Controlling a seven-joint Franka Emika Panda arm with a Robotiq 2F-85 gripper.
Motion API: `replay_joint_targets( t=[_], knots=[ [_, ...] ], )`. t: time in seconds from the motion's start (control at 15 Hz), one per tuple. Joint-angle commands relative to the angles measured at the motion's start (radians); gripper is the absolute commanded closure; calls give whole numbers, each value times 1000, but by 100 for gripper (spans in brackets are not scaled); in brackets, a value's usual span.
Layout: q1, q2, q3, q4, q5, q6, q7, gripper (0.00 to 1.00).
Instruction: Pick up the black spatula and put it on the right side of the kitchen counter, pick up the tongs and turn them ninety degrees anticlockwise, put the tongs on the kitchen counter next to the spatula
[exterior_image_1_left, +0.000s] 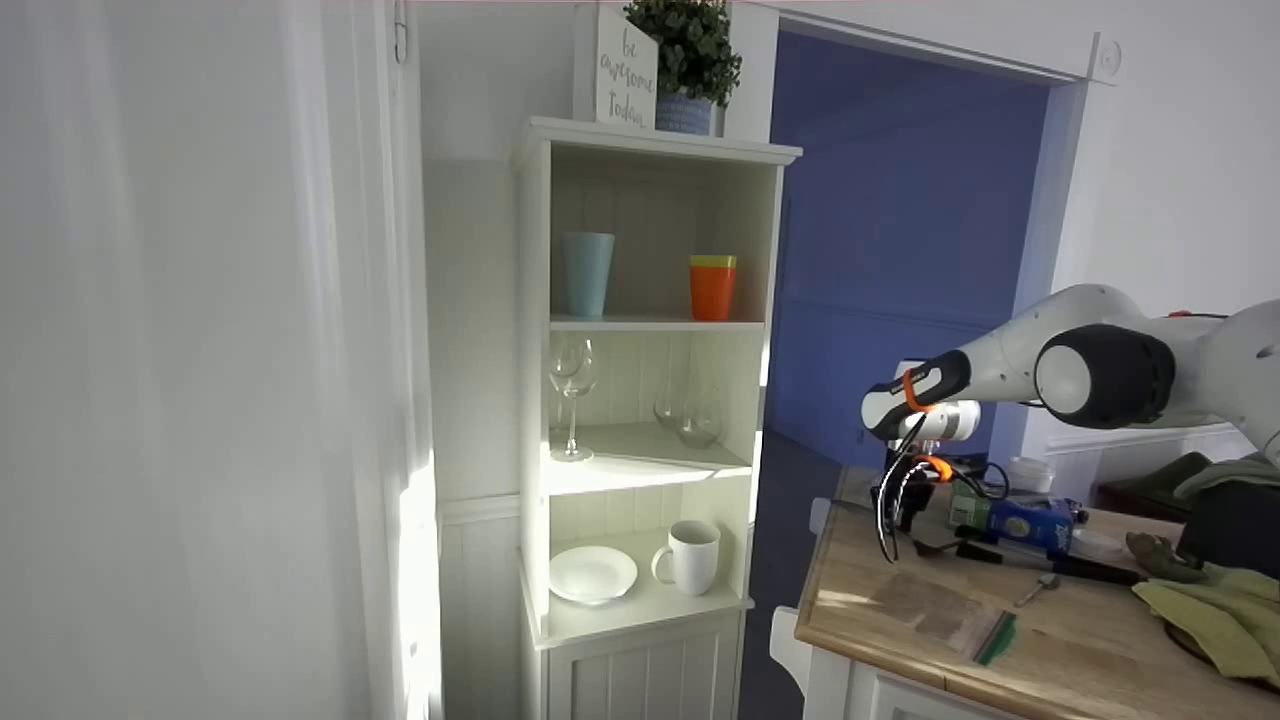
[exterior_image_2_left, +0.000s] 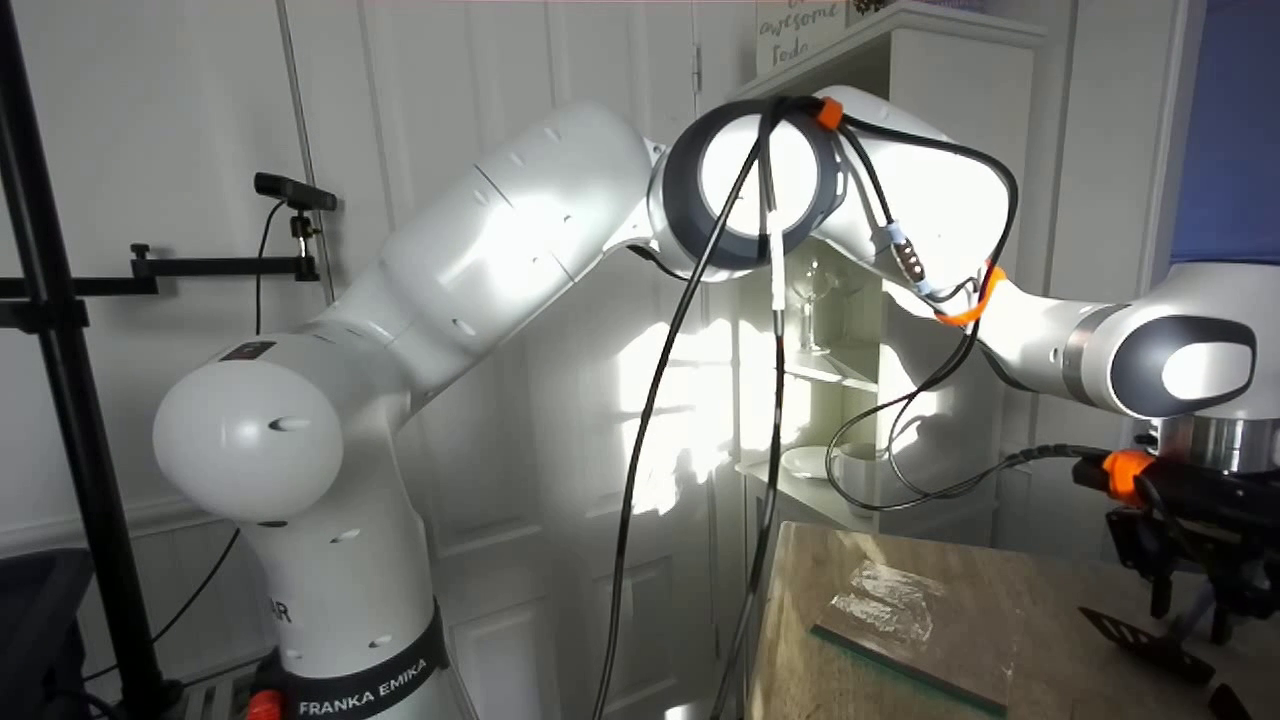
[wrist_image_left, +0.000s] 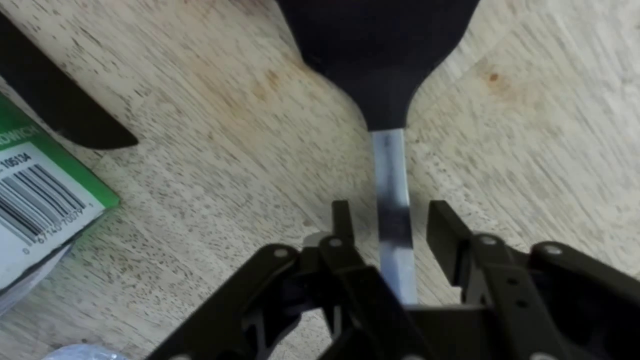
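The black spatula (wrist_image_left: 385, 55) lies flat on the kitchen counter (exterior_image_1_left: 1090, 645), its dark blade at the top of the wrist view. My gripper (wrist_image_left: 390, 207) is over its metal shaft (wrist_image_left: 390, 170), one finger on each side with a visible gap to both, so the jaws stand open but not at full width. In an exterior view the slotted blade (exterior_image_2_left: 1145, 645) shows below the gripper (exterior_image_2_left: 1190, 612). The spatula's handle is hidden under the gripper in the wrist view. The tongs (exterior_image_1_left: 1045, 562), steel with black ends, lie nearby on the counter.
A green box (wrist_image_left: 45, 200) stands left of the spatula, with a blue box (exterior_image_1_left: 1030, 525) beside it. A zip bag (exterior_image_1_left: 960, 620), a small spoon (exterior_image_1_left: 1037, 590) and a green cloth (exterior_image_1_left: 1215, 620) lie on the counter. A white shelf cabinet (exterior_image_1_left: 535, 400) stands apart.
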Motion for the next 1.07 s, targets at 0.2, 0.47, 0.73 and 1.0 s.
replay_joint_targets(
  t=[0.2, 0.47, 0.73, 1.0],
  knots=[
    [-27, 20, 30, 27, -6, 29, -50, 64],
    [-29, 11, 35, 17, -7, 37, -68, 93],
    [-13, -23, 19, -20, 3, 22, -70, 96],
    [5, -114, 9, -108, -4, -26, -53, 96]
  ],
)
